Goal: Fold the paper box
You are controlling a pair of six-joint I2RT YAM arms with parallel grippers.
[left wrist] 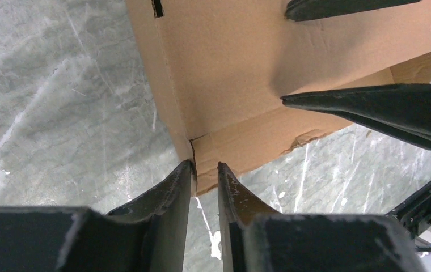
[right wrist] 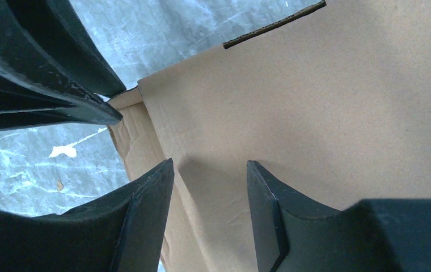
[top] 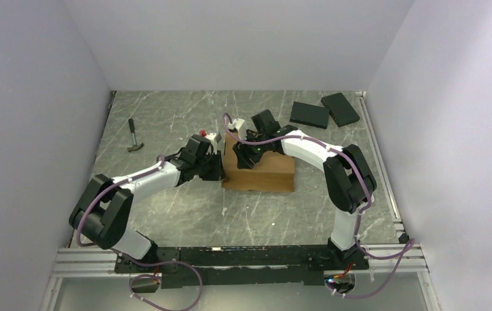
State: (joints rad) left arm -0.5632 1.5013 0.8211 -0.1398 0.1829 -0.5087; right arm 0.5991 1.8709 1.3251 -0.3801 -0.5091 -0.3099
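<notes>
well, the left gripper [left wrist: 205, 167] is slightly open around a corner edge at the 9 o'clock side of the paper box [top: 263, 172], which sits mid-table. the right gripper [right wrist: 210, 164] hangs with fingers spread apart over its 11 o'clock flap. both arms hide the box's inside. farther back, black slabs [top: 310, 114] lie at 1 o'clock and a hammer [top: 134, 137] at 10 o'clock.

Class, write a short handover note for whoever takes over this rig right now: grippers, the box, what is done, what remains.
Left gripper: slightly open at a corner flap of the paper box.
Right gripper: open over a box panel, holding nothing.
Box: on the table, between both grippers.
Done: the wall at its left end stands up.
To do: fold the remaining flaps and close it.
</notes>
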